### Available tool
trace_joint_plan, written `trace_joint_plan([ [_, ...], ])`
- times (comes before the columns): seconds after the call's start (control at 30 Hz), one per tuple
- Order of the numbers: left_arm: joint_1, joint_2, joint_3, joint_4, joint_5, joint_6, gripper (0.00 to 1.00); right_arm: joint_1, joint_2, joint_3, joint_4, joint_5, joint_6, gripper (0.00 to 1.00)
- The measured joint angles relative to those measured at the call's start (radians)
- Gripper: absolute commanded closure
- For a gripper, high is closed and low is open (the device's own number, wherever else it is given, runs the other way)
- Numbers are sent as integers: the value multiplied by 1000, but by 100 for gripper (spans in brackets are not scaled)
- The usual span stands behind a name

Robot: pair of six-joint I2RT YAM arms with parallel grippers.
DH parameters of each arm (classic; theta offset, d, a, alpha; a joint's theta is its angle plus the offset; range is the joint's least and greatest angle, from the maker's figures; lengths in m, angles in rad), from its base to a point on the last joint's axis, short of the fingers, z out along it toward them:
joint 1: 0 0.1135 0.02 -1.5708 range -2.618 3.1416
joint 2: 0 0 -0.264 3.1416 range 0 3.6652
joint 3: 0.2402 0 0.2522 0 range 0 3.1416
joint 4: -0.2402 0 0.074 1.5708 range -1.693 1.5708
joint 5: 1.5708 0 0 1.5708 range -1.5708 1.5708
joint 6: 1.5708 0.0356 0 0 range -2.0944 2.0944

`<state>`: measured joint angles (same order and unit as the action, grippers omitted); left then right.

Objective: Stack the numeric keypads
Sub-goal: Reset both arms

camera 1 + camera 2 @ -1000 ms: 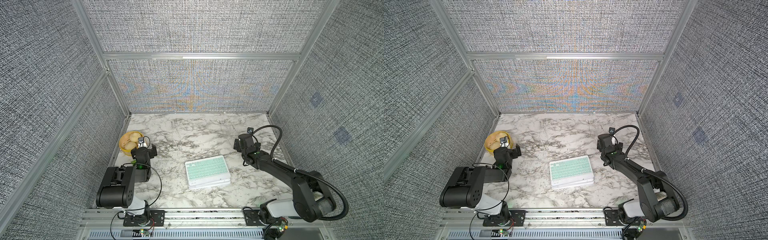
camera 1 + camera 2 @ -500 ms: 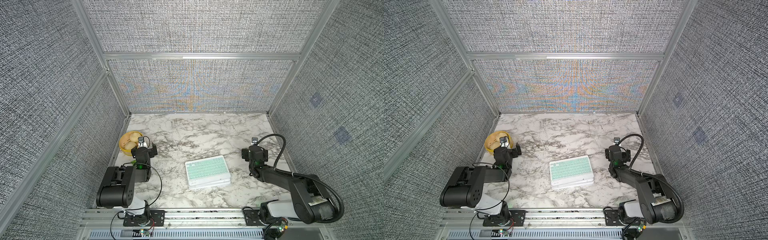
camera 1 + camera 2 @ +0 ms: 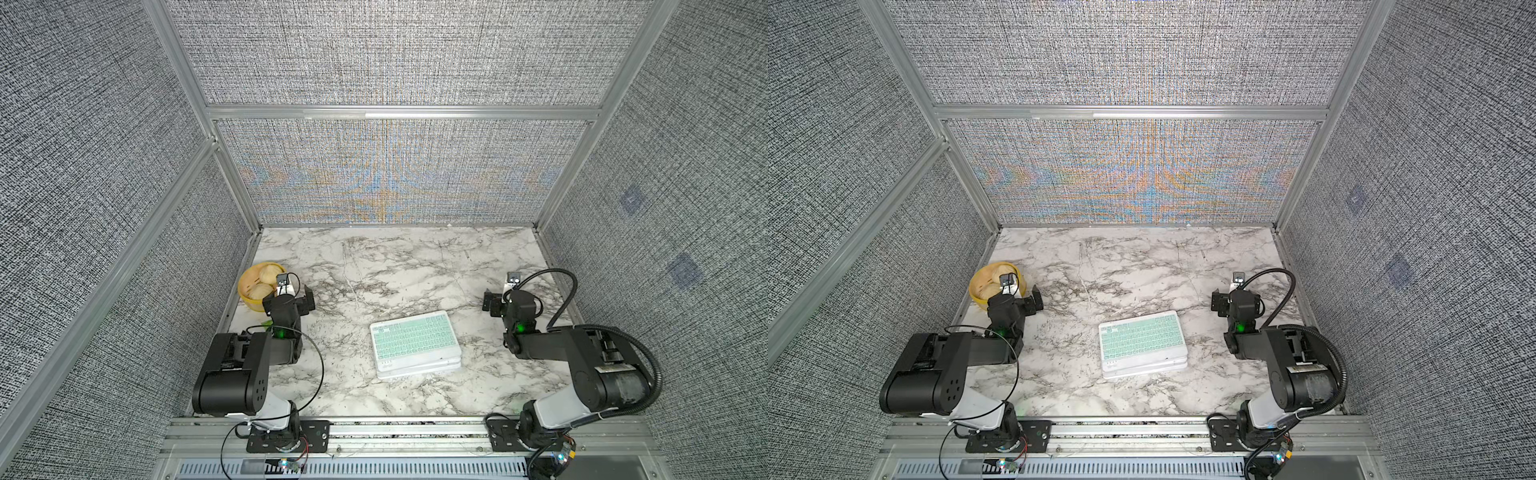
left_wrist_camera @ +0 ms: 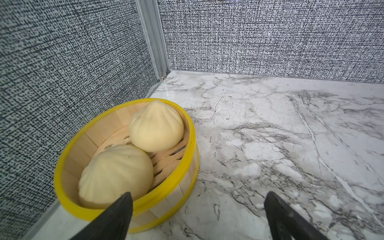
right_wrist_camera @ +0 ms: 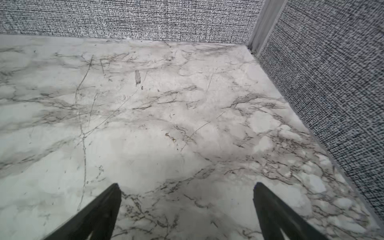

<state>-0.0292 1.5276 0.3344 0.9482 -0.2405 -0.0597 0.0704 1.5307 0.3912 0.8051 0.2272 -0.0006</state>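
The numeric keypads (image 3: 415, 345) lie in one stack near the table's front middle, seen in both top views (image 3: 1142, 343). The top one has mint green keys, and white frames show under it. My left gripper (image 3: 291, 293) hangs open at the left, beside a steamer basket and well clear of the stack. In the left wrist view its fingertips (image 4: 198, 195) stand wide apart with nothing between them. My right gripper (image 3: 505, 301) is open at the right, apart from the stack. Only bare marble shows between its fingers (image 5: 187, 186). Neither wrist view shows the stack.
A yellow-rimmed bamboo steamer basket (image 4: 192, 133) holding two pale buns (image 4: 155, 126) sits against the left wall (image 3: 245, 286), just ahead of my left gripper. Grey fabric walls with metal posts close in the marble table (image 3: 395, 270) on three sides.
My right arm has pulled back from beside the stack toward the right wall and folded in. The left arm and the stack have not moved.
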Motion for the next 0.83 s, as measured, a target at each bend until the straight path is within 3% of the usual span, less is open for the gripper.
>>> trace_joint_plan([
  [0.83,0,0,2,0,0,0,1,-11,4,-5,32,-34,3,1],
])
